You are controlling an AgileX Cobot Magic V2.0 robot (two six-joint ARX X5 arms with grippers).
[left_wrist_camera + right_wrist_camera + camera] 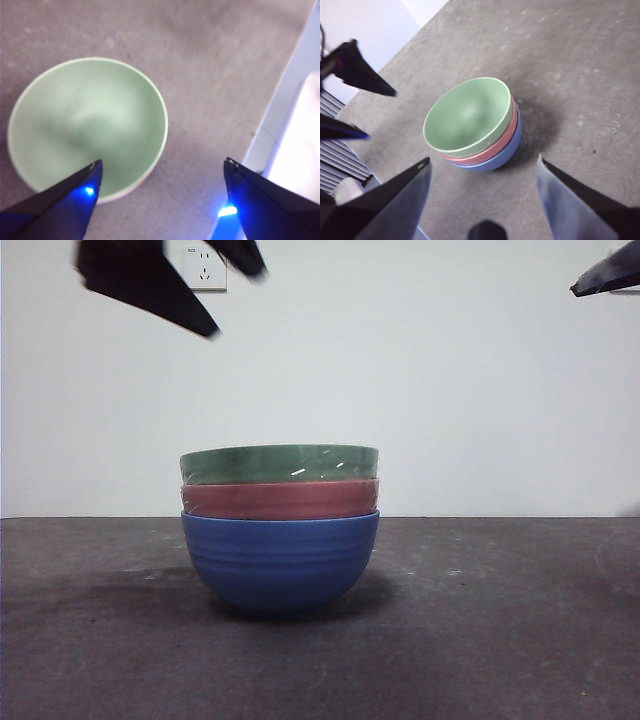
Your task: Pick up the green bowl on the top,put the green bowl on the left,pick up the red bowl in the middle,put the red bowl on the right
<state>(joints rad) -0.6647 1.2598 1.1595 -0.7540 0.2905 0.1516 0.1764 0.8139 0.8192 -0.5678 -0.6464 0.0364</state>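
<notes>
Three ribbed, glossy bowls sit nested on the grey table (500,640) in front of me: the blue bowl (280,565) underneath, the red bowl (280,499) in the middle, the green bowl (279,463) topmost, untouched. I hold the left gripper (162,172) above them, jaws apart, seemingly to straddle the green rim. Farther off, the right gripper (482,167) waits, jaws apart too.
</notes>
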